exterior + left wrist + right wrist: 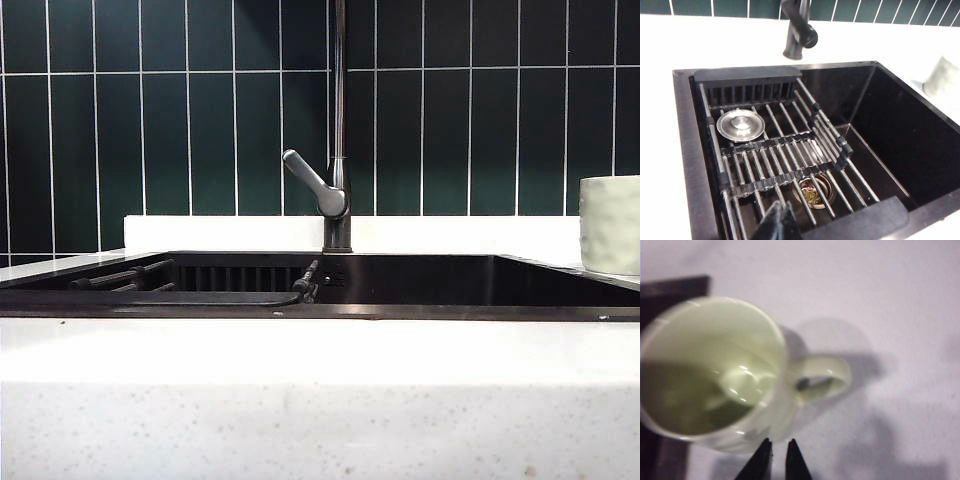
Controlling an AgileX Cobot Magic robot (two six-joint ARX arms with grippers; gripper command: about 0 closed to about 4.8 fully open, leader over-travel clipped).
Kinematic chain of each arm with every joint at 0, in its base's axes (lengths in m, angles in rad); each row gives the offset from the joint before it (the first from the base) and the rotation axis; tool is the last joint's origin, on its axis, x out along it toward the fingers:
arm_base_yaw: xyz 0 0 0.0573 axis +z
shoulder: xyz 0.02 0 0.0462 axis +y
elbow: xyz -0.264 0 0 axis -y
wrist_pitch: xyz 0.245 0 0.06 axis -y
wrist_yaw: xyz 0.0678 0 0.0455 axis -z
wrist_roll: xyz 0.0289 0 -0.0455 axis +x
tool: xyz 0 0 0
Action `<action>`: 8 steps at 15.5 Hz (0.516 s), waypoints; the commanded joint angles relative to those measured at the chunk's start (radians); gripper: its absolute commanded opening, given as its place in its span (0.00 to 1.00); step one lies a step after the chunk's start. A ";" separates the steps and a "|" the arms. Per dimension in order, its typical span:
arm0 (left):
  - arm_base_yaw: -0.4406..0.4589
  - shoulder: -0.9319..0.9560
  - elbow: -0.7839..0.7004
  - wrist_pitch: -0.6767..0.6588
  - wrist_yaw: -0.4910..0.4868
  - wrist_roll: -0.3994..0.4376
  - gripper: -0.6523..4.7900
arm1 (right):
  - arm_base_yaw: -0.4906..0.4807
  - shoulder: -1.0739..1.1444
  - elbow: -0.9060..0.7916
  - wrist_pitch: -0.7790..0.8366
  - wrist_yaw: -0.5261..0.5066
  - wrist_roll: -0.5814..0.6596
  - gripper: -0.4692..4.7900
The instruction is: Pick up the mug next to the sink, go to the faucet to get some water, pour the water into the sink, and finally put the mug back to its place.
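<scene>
The pale green mug (610,225) stands upright on the white counter at the right of the sink (450,280). Seen from above in the right wrist view, the mug (715,370) looks empty, with its handle (822,377) pointing away from the basin. My right gripper (779,442) hovers above it beside the rim; its tips stand narrowly open with nothing between them. The faucet (340,120) rises behind the basin, its grey lever (315,183) angled left. My left gripper (781,212) is shut and empty over the near part of the sink (682,150). No arm shows in the exterior view.
A black wire rack (785,150) lies across the basin, with a round metal stopper (740,125) on it and the drain (812,190) below. White counter (320,370) surrounds the sink. Dark green tiles (150,120) form the back wall.
</scene>
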State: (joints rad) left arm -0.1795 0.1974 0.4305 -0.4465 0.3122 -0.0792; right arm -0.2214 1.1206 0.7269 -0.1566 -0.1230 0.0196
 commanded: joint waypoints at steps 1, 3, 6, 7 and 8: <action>0.001 -0.043 0.002 -0.043 0.001 0.000 0.11 | 0.019 -0.108 -0.004 -0.027 -0.014 -0.002 0.19; 0.001 -0.056 0.002 -0.023 -0.061 0.000 0.11 | 0.061 -0.218 -0.031 -0.043 -0.012 -0.002 0.18; 0.002 -0.054 -0.030 -0.022 -0.172 -0.002 0.11 | 0.126 -0.396 -0.101 -0.041 -0.006 -0.001 0.16; 0.001 -0.054 -0.056 -0.009 -0.181 -0.006 0.11 | 0.160 -0.478 -0.137 -0.042 0.003 -0.001 0.15; 0.001 -0.054 -0.082 0.010 -0.181 -0.014 0.11 | 0.180 -0.535 -0.163 -0.041 0.033 -0.002 0.13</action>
State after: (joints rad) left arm -0.1791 0.1421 0.3630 -0.4717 0.1349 -0.0834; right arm -0.0509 0.6140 0.5770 -0.2089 -0.1257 0.0185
